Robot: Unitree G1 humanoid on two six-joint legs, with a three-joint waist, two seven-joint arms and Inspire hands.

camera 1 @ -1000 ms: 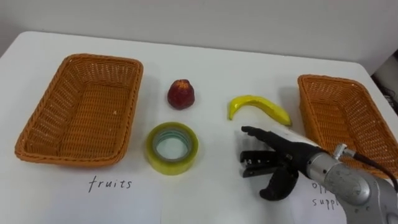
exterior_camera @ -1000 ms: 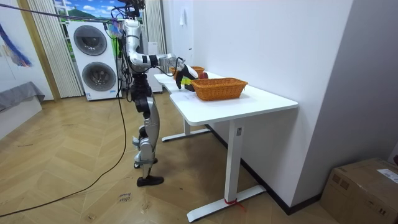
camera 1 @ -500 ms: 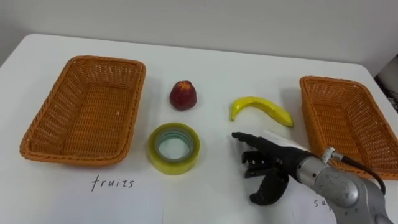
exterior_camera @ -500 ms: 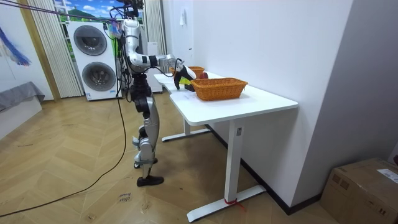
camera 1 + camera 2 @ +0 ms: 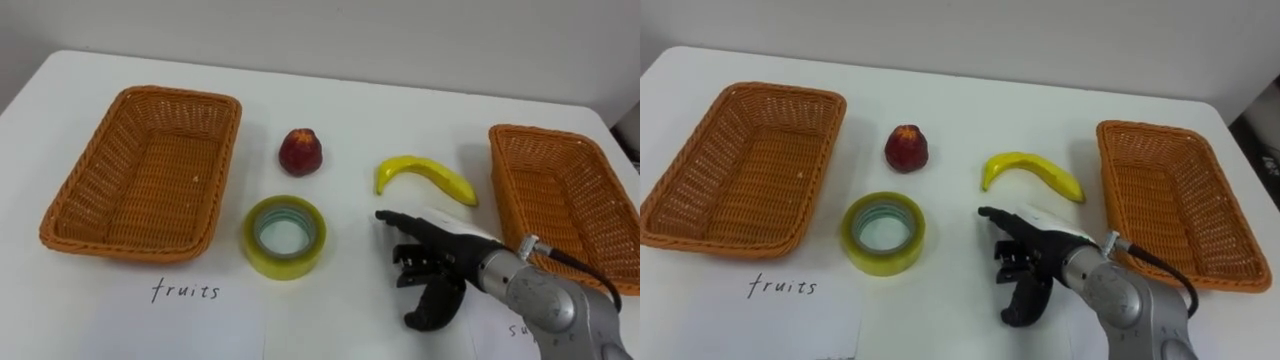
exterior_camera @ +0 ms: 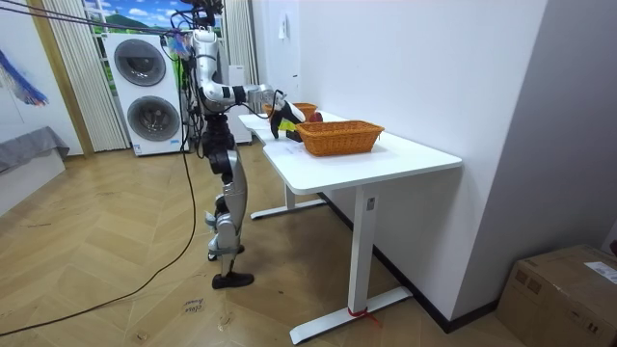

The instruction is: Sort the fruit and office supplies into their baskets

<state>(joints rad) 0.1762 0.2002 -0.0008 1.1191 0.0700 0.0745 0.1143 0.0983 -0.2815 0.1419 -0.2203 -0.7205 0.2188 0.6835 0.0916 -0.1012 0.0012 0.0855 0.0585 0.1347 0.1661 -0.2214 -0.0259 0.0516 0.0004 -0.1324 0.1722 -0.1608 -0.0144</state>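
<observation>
The right hand (image 5: pixel 440 262) was held low over the tabletop (image 5: pixel 400 110), fingers spread and nothing grasped, just near of the banana (image 5: pixel 425 177) and right of the tape roll (image 5: pixel 285 236). The red fruit (image 5: pixel 300 151) was seen beyond the tape roll. The left basket (image 5: pixel 180 96) and the right basket (image 5: pixel 540 131) were found empty.

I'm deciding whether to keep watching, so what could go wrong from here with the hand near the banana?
1. The right hand is open close below the banana; a careless reach could knock it aside instead of grasping it.
2. The banana lies nearer the right basket, yet the fruits label sits by the left basket, so it might land in the wrong one.
</observation>
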